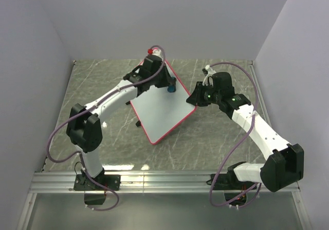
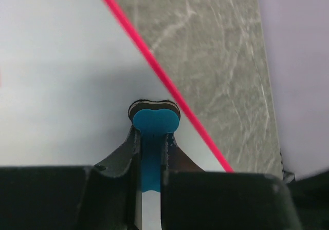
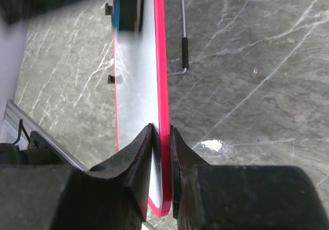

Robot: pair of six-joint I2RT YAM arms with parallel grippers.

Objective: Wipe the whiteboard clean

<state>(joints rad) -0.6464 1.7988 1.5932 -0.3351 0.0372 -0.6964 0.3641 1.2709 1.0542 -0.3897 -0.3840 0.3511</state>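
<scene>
While the whiteboard [image 1: 163, 114] stood tilted near the middle of the desk [image 1: 103, 81], closer to its far edge, your right claw [image 3: 161, 132] was pinched on the red rim at the board's right corner. Your left claw [image 2: 152, 137] gripped a blue eraser [image 2: 154, 121] pressed to the white face beside the rim. The board looked light, stiff and slick, so you likely needed that rim hold to stop it sliding.

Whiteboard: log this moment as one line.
left gripper: shut on blue eraser, pad against whiteboard near its edge | right gripper: shut on whiteboard's red rim
</scene>
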